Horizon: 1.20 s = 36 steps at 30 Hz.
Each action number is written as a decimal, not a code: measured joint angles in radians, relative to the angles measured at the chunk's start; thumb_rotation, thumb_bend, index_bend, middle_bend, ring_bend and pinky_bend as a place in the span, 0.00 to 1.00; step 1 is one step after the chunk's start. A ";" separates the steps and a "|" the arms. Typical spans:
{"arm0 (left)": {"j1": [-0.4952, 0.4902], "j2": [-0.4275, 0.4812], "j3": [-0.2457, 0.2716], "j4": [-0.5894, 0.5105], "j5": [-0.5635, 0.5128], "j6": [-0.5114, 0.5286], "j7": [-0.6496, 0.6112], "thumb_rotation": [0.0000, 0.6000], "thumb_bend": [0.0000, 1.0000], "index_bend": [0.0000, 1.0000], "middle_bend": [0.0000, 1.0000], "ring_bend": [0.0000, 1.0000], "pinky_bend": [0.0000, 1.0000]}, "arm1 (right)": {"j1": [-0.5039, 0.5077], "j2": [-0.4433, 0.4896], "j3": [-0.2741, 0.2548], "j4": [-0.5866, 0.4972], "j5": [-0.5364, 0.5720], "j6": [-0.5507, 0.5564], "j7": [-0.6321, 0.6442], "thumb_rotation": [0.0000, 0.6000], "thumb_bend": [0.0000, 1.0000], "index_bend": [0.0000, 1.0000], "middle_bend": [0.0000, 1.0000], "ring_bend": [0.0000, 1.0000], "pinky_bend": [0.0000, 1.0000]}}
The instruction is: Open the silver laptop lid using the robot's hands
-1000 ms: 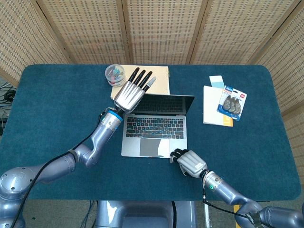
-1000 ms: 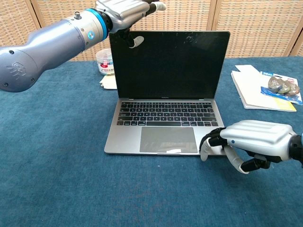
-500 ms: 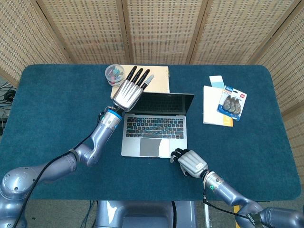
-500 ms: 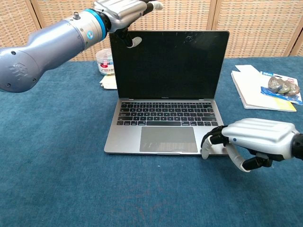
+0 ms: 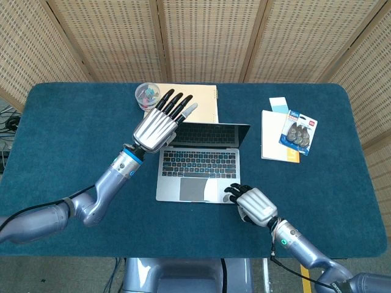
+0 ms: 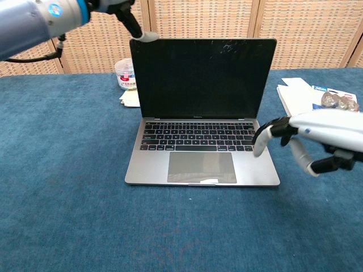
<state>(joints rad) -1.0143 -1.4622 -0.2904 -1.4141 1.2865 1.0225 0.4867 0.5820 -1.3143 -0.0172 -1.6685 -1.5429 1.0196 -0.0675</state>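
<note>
**A:** Start at the left. What is the left hand [image 5: 154,127] doing?

**B:** Its fingers [image 5: 174,104] are spread flat and grasp nothing. From the chest view one fingertip sits just above the lid's top left corner; whether it touches, I cannot tell. Beyond those fingertips lie a small clear container [image 5: 148,93] and a tan notebook [image 5: 206,97].

**A:** And the silver laptop [image 6: 202,144]?

**B:** Between the two hands, lid [image 6: 202,77] upright, screen dark, keyboard exposed. I judge the opening essentially done.

**A:** The right hand [image 6: 323,136]?

**B:** Fingers loosely curled, empty, hovering just off the base's front right corner, apparently clear of it.

**A:** What could go wrong?

**B:** If the left fingers drag on that top corner while leaving, the lid could tip further back or swing shut, and with nothing pressing the base down, the whole machine could slide. The right fingertips could also clip the base's edge or keys. Beyond that hand lie a white booklet [image 5: 273,143] and a blister pack [image 5: 299,132], well apart, unlikely to interfere.
</note>
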 measured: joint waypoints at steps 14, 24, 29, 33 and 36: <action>0.331 0.309 0.103 -0.468 -0.093 0.226 -0.016 1.00 0.00 0.00 0.00 0.00 0.00 | -0.294 0.123 0.009 0.083 -0.001 0.476 0.131 1.00 0.00 0.05 0.00 0.00 0.00; 0.653 0.381 0.300 -0.559 0.073 0.514 -0.170 1.00 0.00 0.00 0.00 0.00 0.00 | -0.469 0.126 0.017 0.128 0.023 0.698 0.198 1.00 0.00 0.00 0.00 0.00 0.00; 0.793 0.365 0.383 -0.506 0.218 0.650 -0.230 1.00 0.00 0.00 0.00 0.00 0.00 | -0.530 0.128 0.005 0.133 -0.018 0.758 0.207 1.00 0.00 0.00 0.00 0.00 0.00; 0.840 0.337 0.407 -0.416 0.280 0.683 -0.285 1.00 0.00 0.00 0.00 0.00 0.00 | -0.553 0.129 0.000 0.130 -0.040 0.769 0.202 1.00 0.00 0.00 0.00 0.00 0.00; 0.861 0.316 0.406 -0.376 0.291 0.682 -0.321 1.00 0.00 0.00 0.00 0.00 0.00 | -0.558 0.130 0.007 0.127 -0.041 0.761 0.197 1.00 0.00 0.00 0.00 0.00 0.00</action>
<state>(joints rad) -0.1529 -1.1463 0.1158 -1.7900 1.5775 1.7044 0.1653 0.0244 -1.1846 -0.0106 -1.5417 -1.5836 1.7809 0.1298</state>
